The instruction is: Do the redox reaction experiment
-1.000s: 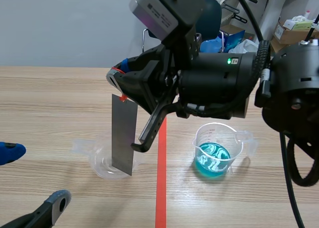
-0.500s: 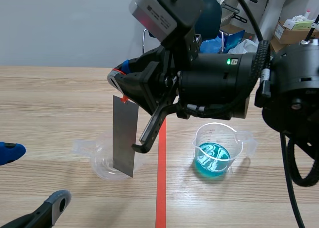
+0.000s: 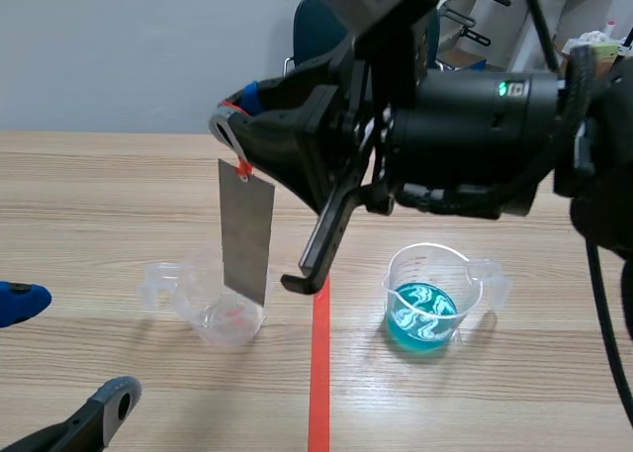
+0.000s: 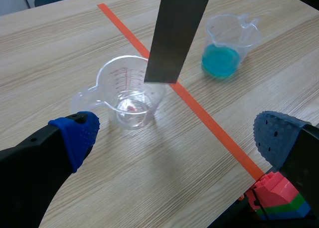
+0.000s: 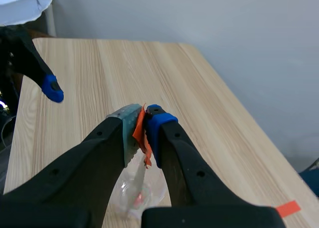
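My right gripper (image 3: 237, 126) reaches across from the right and is shut on the red-tagged top of a grey metal strip (image 3: 245, 236). The strip hangs upright, its lower end just above the rim of a clear empty beaker (image 3: 224, 309). In the right wrist view the gripper (image 5: 140, 123) pinches the red tag (image 5: 141, 134), with the beaker (image 5: 139, 195) beneath. A second beaker (image 3: 430, 296) holding blue liquid (image 3: 425, 316) stands right of the tape line. My left gripper (image 4: 174, 133) is open, near the front edge, with the clear beaker (image 4: 130, 91) and strip (image 4: 177, 33) ahead of it.
An orange-red tape line (image 3: 318, 373) runs down the table between the two beakers. A stack of coloured bricks (image 4: 276, 198) sits by the left gripper's right finger. A chair and boxes stand beyond the table's far edge.
My right arm has risen, lifting the metal strip up out of the clear beaker; its lower end now hangs at the rim. The left gripper has not moved.
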